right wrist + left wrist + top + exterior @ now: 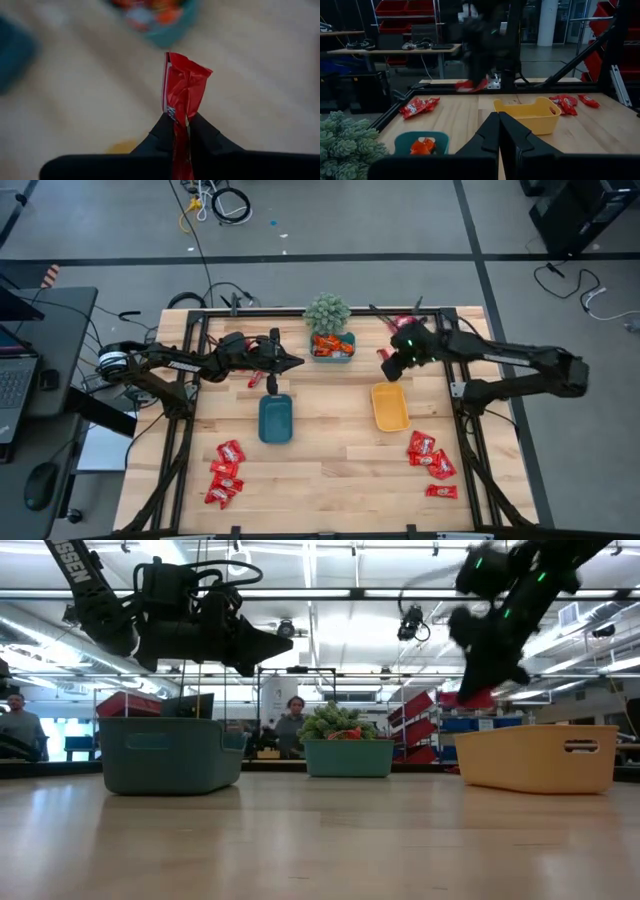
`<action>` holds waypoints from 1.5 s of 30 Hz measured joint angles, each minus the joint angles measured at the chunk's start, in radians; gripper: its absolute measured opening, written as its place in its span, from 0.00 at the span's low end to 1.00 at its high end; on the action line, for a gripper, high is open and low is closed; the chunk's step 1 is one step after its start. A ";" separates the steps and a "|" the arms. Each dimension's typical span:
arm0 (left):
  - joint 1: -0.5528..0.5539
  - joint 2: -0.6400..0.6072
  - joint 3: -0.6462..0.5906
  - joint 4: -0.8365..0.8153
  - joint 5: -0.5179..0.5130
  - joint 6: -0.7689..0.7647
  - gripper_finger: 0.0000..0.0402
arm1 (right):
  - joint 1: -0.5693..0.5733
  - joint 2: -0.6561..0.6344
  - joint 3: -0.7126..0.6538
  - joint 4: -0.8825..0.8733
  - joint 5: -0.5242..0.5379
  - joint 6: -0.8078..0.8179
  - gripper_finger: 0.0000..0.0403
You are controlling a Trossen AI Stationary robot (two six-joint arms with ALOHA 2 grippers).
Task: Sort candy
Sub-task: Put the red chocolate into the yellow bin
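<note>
Candy packet (182, 87), red, is pinched by its end in the right end effector (181, 131) above centre frame; it could slip short of the yellow tray (390, 408). Left end effector (498, 131) hangs closed, empty.

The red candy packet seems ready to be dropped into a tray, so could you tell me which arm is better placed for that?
The right. Its gripper is shut on the red candy packet, near the yellow tray. The left gripper is shut, holding nothing, beyond the dark teal tray.
</note>
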 joint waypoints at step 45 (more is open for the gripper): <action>0.000 0.000 0.000 -0.024 0.000 0.028 0.01 | 0.455 0.161 0.073 -0.099 0.128 0.414 0.61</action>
